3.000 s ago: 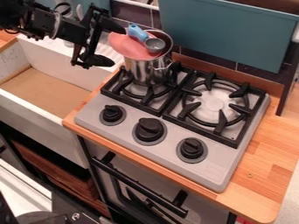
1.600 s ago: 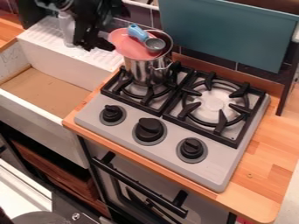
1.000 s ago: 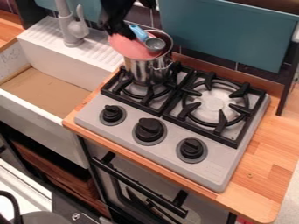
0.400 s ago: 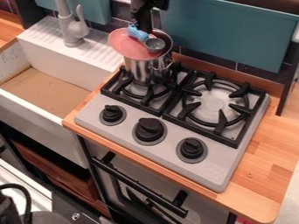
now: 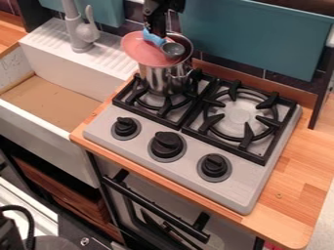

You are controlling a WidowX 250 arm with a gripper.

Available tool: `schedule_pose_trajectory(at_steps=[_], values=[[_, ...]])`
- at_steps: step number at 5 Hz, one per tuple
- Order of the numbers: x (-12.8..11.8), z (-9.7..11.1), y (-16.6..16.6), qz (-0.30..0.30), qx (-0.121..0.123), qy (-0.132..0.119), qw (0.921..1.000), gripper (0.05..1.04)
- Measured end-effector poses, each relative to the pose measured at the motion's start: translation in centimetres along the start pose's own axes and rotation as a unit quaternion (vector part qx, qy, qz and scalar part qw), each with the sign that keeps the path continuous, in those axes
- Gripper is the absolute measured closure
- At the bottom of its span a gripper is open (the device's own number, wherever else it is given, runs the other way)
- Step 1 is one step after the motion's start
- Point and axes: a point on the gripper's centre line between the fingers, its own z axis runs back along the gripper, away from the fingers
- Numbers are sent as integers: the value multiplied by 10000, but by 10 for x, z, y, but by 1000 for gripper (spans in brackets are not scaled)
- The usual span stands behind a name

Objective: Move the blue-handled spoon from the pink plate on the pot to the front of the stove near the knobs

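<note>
At the top of the camera view the black gripper (image 5: 156,29) hangs down at the blue handle of a small scoop (image 5: 172,50), covering part of that handle. The scoop's grey bowl lies over the right side of a pink plate (image 5: 141,50). This plate rests tilted on the rim of a steel pot (image 5: 158,78), whose opening shows partly at the right. Beneath the pot is the stove's left rear burner grate.
The grey stove (image 5: 189,188) has a second burner (image 5: 239,116) to the right and three black knobs along its front. A white sink (image 5: 49,132) with a grey faucet (image 5: 82,31) stands at the left. Teal panels (image 5: 254,36) hang behind the stove.
From the upper left, the gripper has moved right and come down to the scoop's blue handle. Pot, plate and scoop look unmoved. At the bottom left corner a dark cable has come into view.
</note>
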Motion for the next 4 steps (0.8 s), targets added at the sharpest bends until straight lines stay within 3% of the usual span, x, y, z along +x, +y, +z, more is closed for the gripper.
schedule_pose_trajectory(at_steps=[1, 2, 3, 4], values=[[5, -9, 5, -49, 134, -4, 9999, 89], [6, -27, 14, -20, 605, -259, 9978, 89], [9, -31, 14, -35, 647, -401, 9971, 89], [8, -39, 14, -53, 969, -502, 9940, 89]])
